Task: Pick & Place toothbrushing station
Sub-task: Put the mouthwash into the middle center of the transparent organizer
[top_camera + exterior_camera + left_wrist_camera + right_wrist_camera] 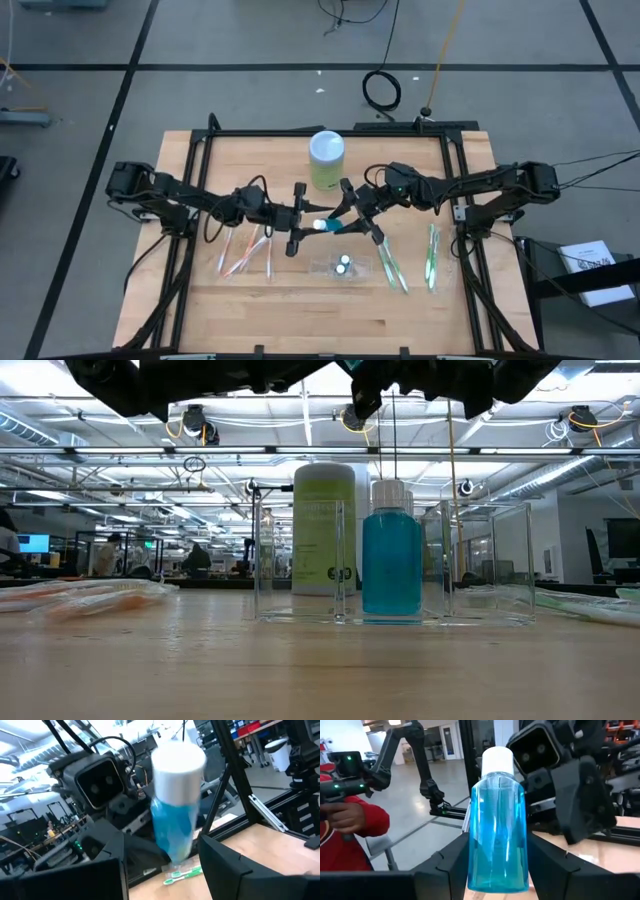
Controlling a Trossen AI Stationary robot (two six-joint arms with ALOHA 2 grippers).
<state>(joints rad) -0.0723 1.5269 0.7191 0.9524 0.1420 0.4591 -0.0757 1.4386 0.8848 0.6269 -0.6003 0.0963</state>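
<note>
While both arms reach toward the middle of the table [200,310], the right gripper [338,222] holds a blue mouthwash bottle [322,226] with a white cap; in the right wrist view its fingers [447,865] press against both sides of the bottle [497,835], lifted above the wood. Left gripper [297,232] sits just beside the same bottle, jaws partly open, one finger on either side; left wrist view shows the bottle [175,805] tilted between its fingers [225,865], contact not discernible. Clear organiser [341,266] lies on the table near the grippers, holding two more blue bottles [392,555]. Green-labelled container [326,160] stands toward the back edge. Orange toothbrush packets [245,252] lie on the left, green toothbrush packets [432,255] on the right. A person's red sleeve [350,835] shows beyond the table.
</note>
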